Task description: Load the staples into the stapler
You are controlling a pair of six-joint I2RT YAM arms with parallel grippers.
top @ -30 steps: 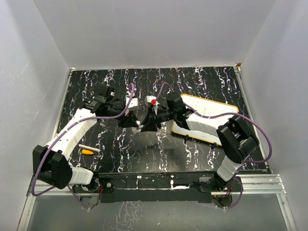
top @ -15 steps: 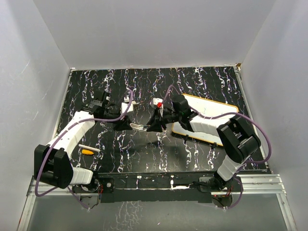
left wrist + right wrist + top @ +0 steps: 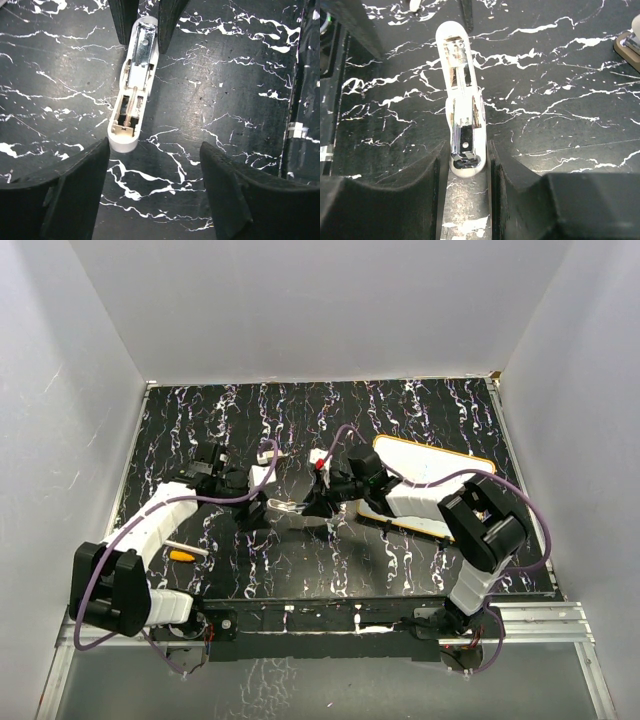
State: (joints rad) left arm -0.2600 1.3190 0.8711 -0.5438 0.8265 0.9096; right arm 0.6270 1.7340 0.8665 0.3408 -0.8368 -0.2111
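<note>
Opened white stapler [image 3: 462, 100] is held above the marbled worktop [image 3: 400, 570] between both hands, the right hand [image 3: 465, 150] pinching its metal end, the left hand [image 3: 155, 145] spread wide and empty; staples unseen, so fetching them likely comes next

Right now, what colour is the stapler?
White, with silvery metal inside. The stapler shows best in the right wrist view.

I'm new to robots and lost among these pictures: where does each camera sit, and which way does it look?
Top external: fixed above and behind the arms, looking down on the table; both arms show.
Left wrist: on the left arm, looking down past its open left pincer at the stapler.
Right wrist: likewise; the right pincer clasps the stapler.
Shared: the stapler.
</note>
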